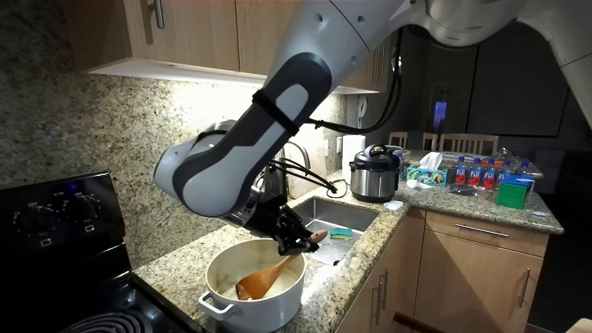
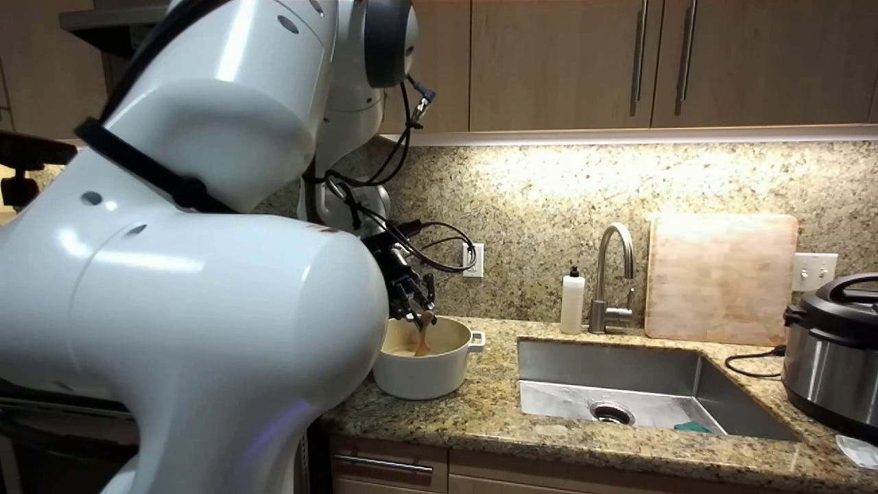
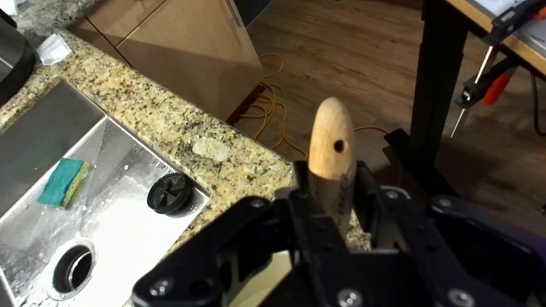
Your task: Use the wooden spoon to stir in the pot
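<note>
While your gripper (image 3: pixel 332 179) pinches the spoon (image 1: pixel 270 276) near the top of its handle (image 3: pixel 326 136), the bowl (image 1: pixel 253 286) slants down inside the pot (image 1: pixel 273 312), so you look to be at the stirring itself. Watch that grip: the handle looks smooth and rounded, and if the bowl drags against the wall, it could twist between the fingers (image 3: pixel 365 185). Those fingers sit close to the rim, so a wide or low circle may knock them on it. Nothing you can see steadies the pot on the counter (image 1: pixel 185 263); push hard sideways and it could slide, toward the stove (image 1: pixel 60 222) on one side or the sink (image 2: pixel 610 363) on the other. As for what you cannot make out: whether the bowl touches the bottom, and whether the pale inside holds anything to stir. Of spoon and pot, your wrist view gives only the handle's end and a pale sliver, with no bowl at all. In an exterior view, your arm (image 2: pixel 226 322) covers the pot's stove-side edge. Farther off in that same view, the cooker (image 2: pixel 840 357) is cut off by the frame's edge.
</note>
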